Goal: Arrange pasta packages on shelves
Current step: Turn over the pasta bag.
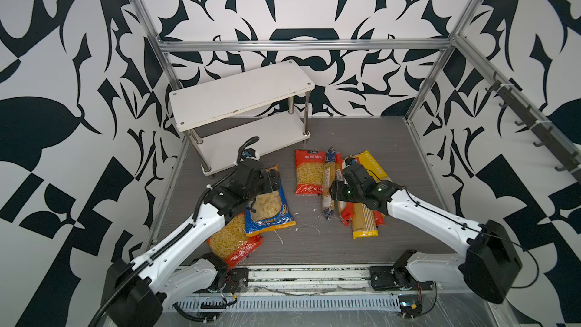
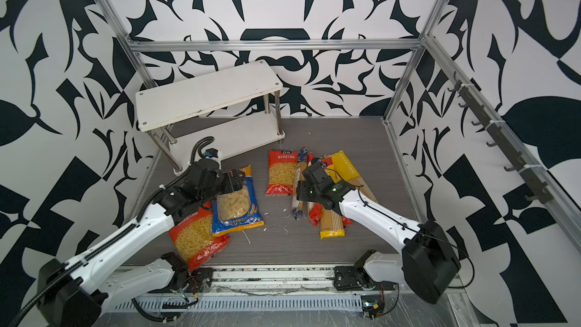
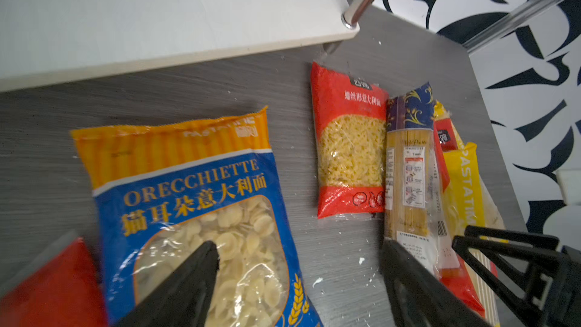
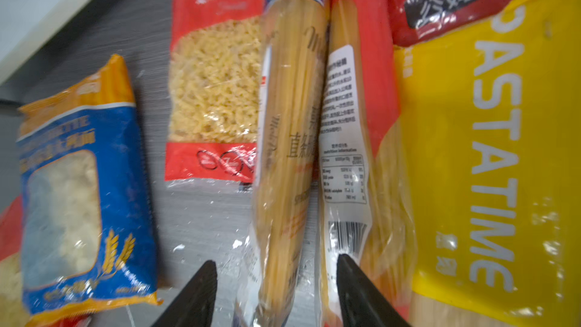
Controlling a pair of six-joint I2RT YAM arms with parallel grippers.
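Pasta packages (image 2: 279, 174) lie flat on the desk (image 1: 314, 246), and the shelves (image 1: 239, 95) stand at its far left corner.
The left gripper (image 3: 298, 246) is spread wide and holds nothing. One finger is over the clear window of the blue orecchiette bag (image 3: 188, 184) and the other is over bare desk. That bag lies toward the left edge, overlapping a red-orange bag (image 1: 232, 243) near the front left corner. The right gripper (image 4: 276, 262), jaws apart, straddles the blue-topped spaghetti pack (image 4: 289, 121), with a gap showing on one side. That pack lies mid-desk between a red fusilli bag (image 1: 309, 173) and a red spaghetti pack (image 4: 361, 89). A yellow pack (image 1: 364, 224) lies nearer the right edge.
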